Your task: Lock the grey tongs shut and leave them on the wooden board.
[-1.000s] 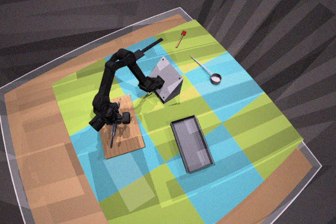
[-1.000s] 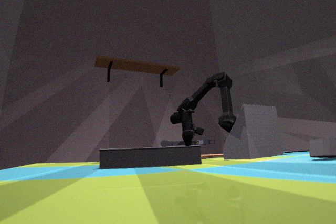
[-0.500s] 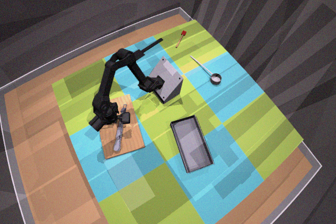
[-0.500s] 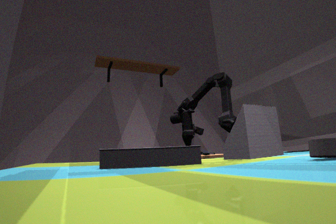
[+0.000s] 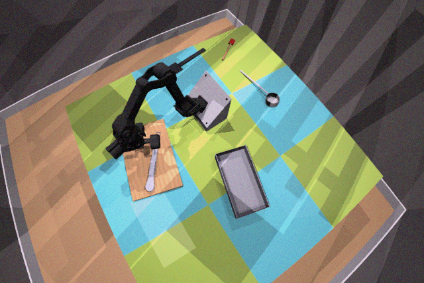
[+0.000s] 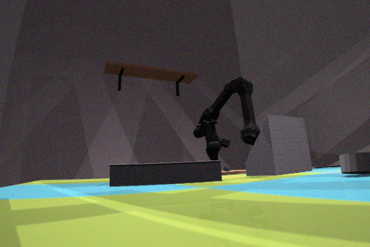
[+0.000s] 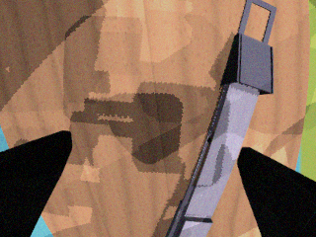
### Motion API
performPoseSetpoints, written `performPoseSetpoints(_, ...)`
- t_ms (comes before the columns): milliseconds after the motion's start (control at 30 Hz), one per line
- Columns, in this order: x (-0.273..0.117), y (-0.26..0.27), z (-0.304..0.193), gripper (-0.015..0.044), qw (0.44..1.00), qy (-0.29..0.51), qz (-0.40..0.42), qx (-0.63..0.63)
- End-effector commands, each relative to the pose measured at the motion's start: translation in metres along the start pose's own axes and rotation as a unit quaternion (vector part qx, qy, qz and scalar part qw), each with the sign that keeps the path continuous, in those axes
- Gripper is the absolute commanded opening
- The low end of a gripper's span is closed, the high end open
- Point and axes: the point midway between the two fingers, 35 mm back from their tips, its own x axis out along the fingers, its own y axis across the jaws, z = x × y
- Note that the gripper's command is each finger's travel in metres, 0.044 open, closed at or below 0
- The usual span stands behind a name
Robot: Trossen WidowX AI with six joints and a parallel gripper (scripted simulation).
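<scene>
The grey tongs lie lengthwise on the wooden board. Their pale arm face is up, and the arms look close together. A dark hinge block and a square loop show at their upper end in the wrist view. The lock inside cannot be seen. My gripper is wide open over the board and holds nothing. The tongs' arm lies between its fingers in that view, closer to the right finger and apart from both. The roasting tin holds nothing.
The arm stands at a grey slanted block. A ladle-like pan and a small red-headed tool lie beyond it. A wooden shelf hangs on the back wall. A low wall edges the table.
</scene>
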Motion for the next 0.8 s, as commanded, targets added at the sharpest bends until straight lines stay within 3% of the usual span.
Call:
performPoseSetpoints(0, -0.008, 0.008, 0.026, 0.0440, 1.000, -0.019, -0.017, -0.005)
performPoseSetpoints(433, -0.050, 0.013, 0.092, 0.0440, 0.998, -0.038, -0.044, 0.011)
performPoseSetpoints(767, -0.089, 0.013, 0.111, 0.0440, 0.999, -0.028, 0.004, 0.040)
